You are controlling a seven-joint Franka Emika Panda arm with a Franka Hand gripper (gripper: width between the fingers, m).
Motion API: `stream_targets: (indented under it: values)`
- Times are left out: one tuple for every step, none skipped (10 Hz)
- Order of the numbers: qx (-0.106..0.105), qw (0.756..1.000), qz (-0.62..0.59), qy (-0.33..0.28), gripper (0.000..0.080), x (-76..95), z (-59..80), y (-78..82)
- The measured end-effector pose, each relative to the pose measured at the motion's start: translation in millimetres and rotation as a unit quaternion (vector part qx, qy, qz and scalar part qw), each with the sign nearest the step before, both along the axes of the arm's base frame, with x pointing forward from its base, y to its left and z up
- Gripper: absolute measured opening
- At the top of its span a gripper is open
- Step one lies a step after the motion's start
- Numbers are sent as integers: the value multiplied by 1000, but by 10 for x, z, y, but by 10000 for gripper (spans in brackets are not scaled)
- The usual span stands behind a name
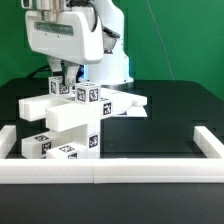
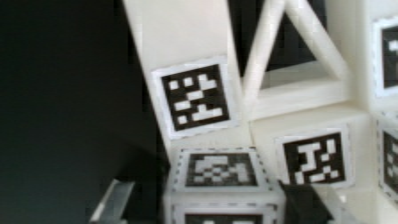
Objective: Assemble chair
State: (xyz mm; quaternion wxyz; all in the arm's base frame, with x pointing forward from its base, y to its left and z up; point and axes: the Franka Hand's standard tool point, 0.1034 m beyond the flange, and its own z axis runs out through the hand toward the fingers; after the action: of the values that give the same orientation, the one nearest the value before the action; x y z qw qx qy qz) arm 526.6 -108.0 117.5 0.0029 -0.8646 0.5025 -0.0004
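The chair [image 1: 72,118], a stack of chunky white parts bearing black-and-white square tags, was seen partly put together on the black bench [image 1: 170,115]. Its upper end was found directly under the jaws [image 1: 62,74], and its lower blocks were seen below them, resting against the long white border rail [image 1: 110,170]. A long white piece [image 1: 100,102] was set across the stack just below the jaws, tilted, with its far end reaching away from them toward the exterior view's right. A small tagged block sat on top of the stack in the gap between the jaws.

The jaws were seen drawn nearly together and closed on that block. In the exterior view the grey fingers [image 1: 65,73] were set against its top on either side. In the wrist view a tagged white block [image 2: 221,170] was seen lying between the jaws, with one grey finger [image 2: 118,196] just beside it. Beyond it stood a tall white member [image 2: 191,70] carrying a large tag [image 2: 196,97], and a further tagged face [image 2: 315,157] lay next to the block.

A flat white sheet [image 1: 135,110] was seen on the bench behind the chair, on the side away from the rail. The white arm [image 1: 85,35] stood above the jaws, before a green backdrop [image 1: 180,40].
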Motion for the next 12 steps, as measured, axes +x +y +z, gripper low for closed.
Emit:
stream_targets:
  values:
    - [0,1000,-16,0,285,0,0,1]
    - [3,998,-70,-1,285,5,0,13]
    - [5,995,-102,-1,285,7,-1,19]
    - [5,993,-114,-1,285,7,-1,20]
    - [5,995,-101,-1,331,7,-1,20]
    - [5,996,-86,-1,518,7,-1,19]
    - [4,997,-82,-1,518,3,-6,13]
    - [3,999,-52,-1,628,0,-10,9]
    - [2,1000,14,-1,643,1,-10,9]
    - [2,999,54,-2,648,3,-9,9]
    - [1,995,98,-2,648,2,-8,4]
    - [0,986,166,-3,649,4,-7,-6]
